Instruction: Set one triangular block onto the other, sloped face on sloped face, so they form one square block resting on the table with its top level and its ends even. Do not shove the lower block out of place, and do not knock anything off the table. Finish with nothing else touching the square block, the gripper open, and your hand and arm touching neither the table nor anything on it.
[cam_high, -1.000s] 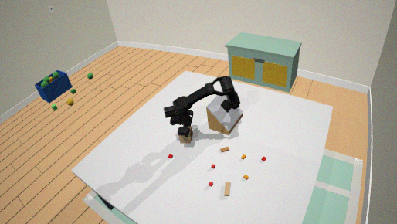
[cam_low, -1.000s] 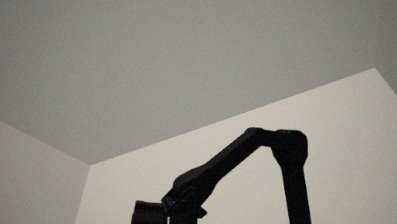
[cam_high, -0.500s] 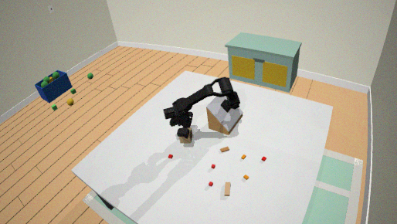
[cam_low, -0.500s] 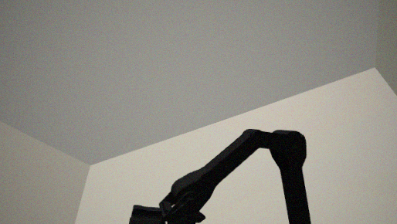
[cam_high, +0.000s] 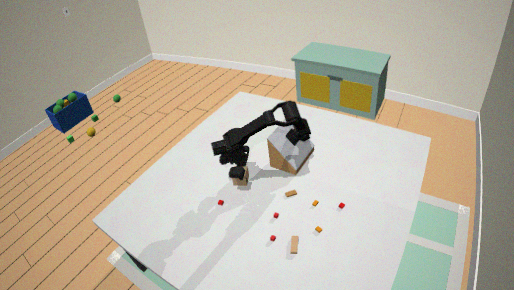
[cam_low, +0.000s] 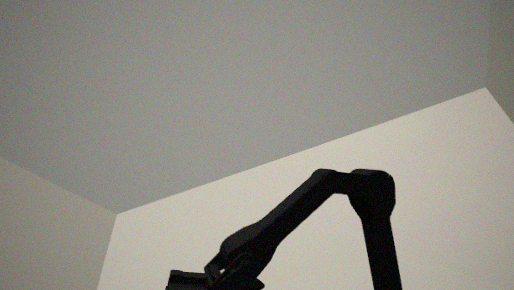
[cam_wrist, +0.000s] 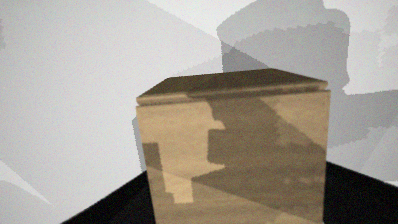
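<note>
My hand (cam_high: 239, 172) is clamped on a wooden triangular block (cam_wrist: 232, 160), which stands between my two black fingers. Just beyond its upper edge in the wrist view, I see a darker wooden face (cam_wrist: 232, 83), with a thin line between them; I cannot tell if the two touch. On the white desk (cam_high: 165, 175), a small red cube (cam_high: 220, 202) lies near my hand. The large grey-topped wooden block (cam_high: 282, 155) is under my arm's base.
</note>
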